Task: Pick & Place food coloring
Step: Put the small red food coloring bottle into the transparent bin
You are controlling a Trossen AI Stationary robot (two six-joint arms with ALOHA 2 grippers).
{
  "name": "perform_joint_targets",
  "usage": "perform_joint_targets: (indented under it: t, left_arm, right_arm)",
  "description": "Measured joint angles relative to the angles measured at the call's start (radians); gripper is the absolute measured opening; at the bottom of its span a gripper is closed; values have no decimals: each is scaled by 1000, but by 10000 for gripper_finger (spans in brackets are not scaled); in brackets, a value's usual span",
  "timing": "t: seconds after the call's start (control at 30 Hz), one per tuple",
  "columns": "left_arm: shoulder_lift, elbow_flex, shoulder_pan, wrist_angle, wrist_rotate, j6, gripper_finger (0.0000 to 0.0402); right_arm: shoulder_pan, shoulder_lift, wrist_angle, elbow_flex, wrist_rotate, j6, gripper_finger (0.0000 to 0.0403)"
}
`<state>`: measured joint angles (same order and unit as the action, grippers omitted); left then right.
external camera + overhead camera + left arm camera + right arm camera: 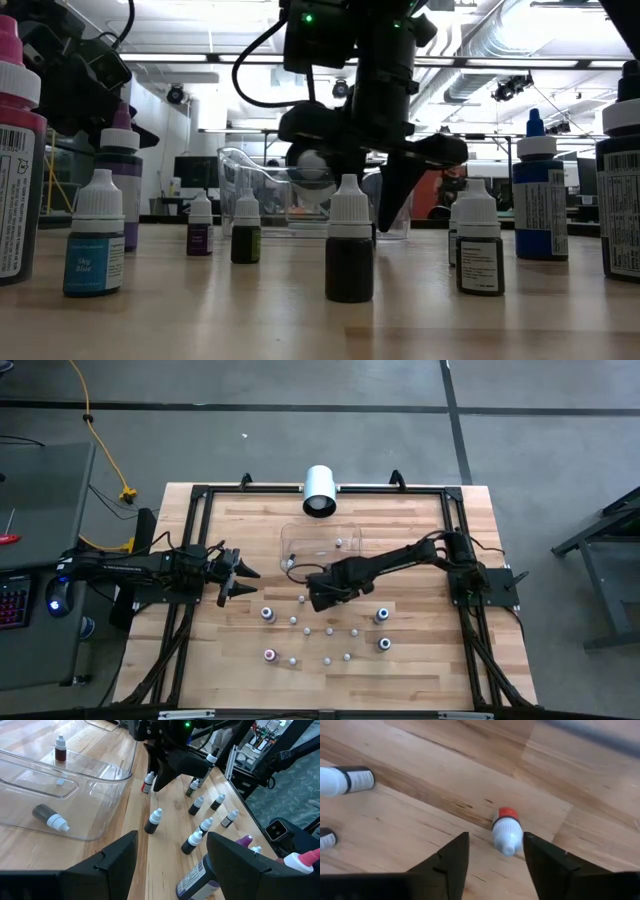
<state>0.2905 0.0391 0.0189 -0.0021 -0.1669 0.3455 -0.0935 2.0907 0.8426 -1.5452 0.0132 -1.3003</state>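
Seen from overhead as mere white specks, most food coloring bottles, colours unreadable. Cut off at the low view's edges: a pink-capped bottle and a dark bottle. Partly hidden behind the right hand: the clear tray.

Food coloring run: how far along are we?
Early. Done: two small bottles sit in the clear tray, one upright, one lying down. In hand: nothing gripped; the right gripper hangs over a red bottle on the table beside the tray, fingers open around it. Left: a dozen or more bottles on the wood. The left gripper waits open, off to the side.
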Motion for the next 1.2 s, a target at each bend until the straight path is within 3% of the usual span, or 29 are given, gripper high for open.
perform_joint_targets:
  t: [0.17,0.53,1.2]
  left_arm:
    - [0,0,0,0,0,0,234]
    - [0,0,0,0,0,0,234]
    - [0,0,0,0,0,0,234]
  right_arm:
    - [19,0,-24,0,-1,12,196]
    - [22,0,-19,0,-7,19,191]
    - [22,0,-17,0,4,19,85]
